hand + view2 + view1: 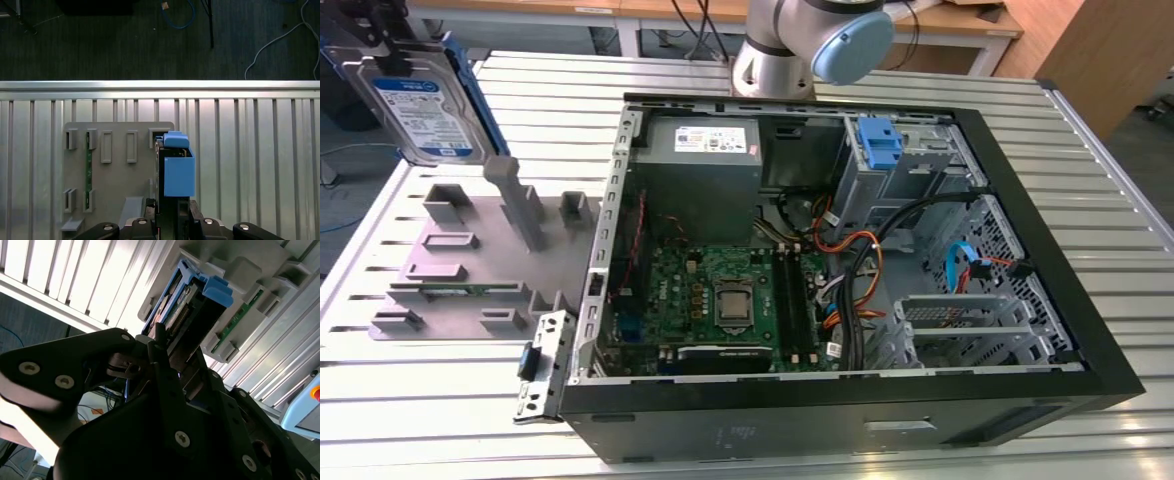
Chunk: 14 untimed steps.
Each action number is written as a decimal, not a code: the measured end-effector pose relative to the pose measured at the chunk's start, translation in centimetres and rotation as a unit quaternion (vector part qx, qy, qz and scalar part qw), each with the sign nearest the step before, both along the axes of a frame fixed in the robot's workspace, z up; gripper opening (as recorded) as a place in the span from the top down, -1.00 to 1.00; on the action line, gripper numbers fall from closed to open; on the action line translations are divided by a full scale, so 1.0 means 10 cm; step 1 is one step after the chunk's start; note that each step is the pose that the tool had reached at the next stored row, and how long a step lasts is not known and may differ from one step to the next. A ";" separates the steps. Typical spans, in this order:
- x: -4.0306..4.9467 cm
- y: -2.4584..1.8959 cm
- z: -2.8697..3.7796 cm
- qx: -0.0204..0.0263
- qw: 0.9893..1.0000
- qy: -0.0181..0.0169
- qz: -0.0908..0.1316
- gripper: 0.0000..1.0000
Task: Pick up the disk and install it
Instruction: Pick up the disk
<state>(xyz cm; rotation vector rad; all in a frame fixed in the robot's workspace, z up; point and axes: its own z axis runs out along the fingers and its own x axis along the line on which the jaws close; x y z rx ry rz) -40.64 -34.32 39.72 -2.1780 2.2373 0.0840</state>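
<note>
Plainly, the disk (424,100) hangs upright in the air at the exterior view's left, its label towards the camera, above the grey fixture plate (467,270) and well apart from the open computer case (854,400); the gripper (374,35) holds it from its upper end, jaws clamped on it. That view also gives the inside of the case: the power-supply box (700,140), the motherboard (720,300) and a bare blue bracket (881,140) in the drive bay, all on the slatted metal table (1094,160). The first wrist view looks down along the disk, so its blue rail (178,172) stands edge-on over the plate's slots, near a green memory stick (89,170) set in one slot; the second wrist view brings the dark fingers (165,375) close, pressed against the disk on either side.
</note>
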 end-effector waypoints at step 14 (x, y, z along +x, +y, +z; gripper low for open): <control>0.000 0.000 0.059 0.000 1.000 0.000 0.000 0.31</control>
